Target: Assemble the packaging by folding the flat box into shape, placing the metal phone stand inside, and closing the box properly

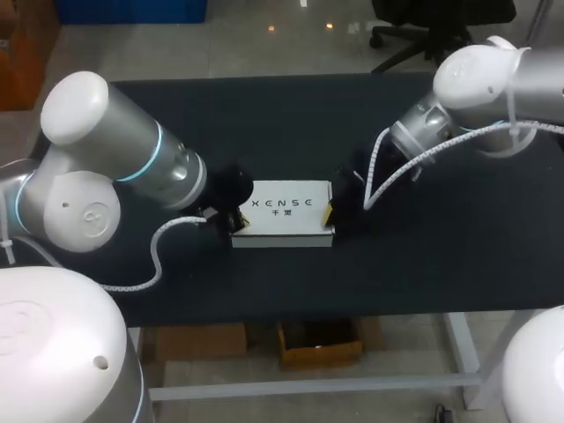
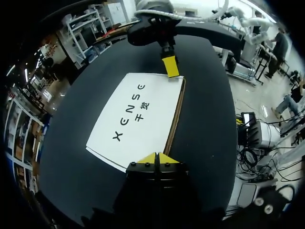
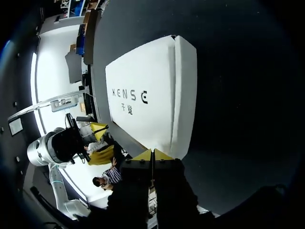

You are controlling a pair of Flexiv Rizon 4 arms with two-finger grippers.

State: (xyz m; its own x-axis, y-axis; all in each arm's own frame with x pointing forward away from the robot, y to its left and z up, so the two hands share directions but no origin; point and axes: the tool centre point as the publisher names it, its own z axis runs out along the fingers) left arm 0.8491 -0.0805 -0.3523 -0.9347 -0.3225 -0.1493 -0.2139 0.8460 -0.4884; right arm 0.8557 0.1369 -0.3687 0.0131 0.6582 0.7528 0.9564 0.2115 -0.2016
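In the head view, a white box (image 1: 282,211) lies printed face up near the middle of the black table (image 1: 441,264), long side running left to right. The left arm (image 1: 115,176) comes in from the left and its left gripper (image 1: 231,220) sits at the box's left end. The right arm (image 1: 476,88) comes in from the far right and its right gripper (image 1: 330,214) sits at the box's right end. The fingers are too small here to tell how they stand. In the left wrist view, the left gripper (image 2: 156,158) is clenched, its two yellow tips meeting at the end edge of the box (image 2: 136,117). A brown cardboard edge (image 2: 175,117) runs along one long side of the box. At the box's opposite end a yellow tip of the right gripper (image 2: 170,67) touches the corner on that same side. In the right wrist view, the right gripper (image 3: 152,154) is also clenched, tips pressed together right at the end of the box (image 3: 143,95). Beside the printed face, a narrow white panel (image 3: 186,90) slopes down to the table.
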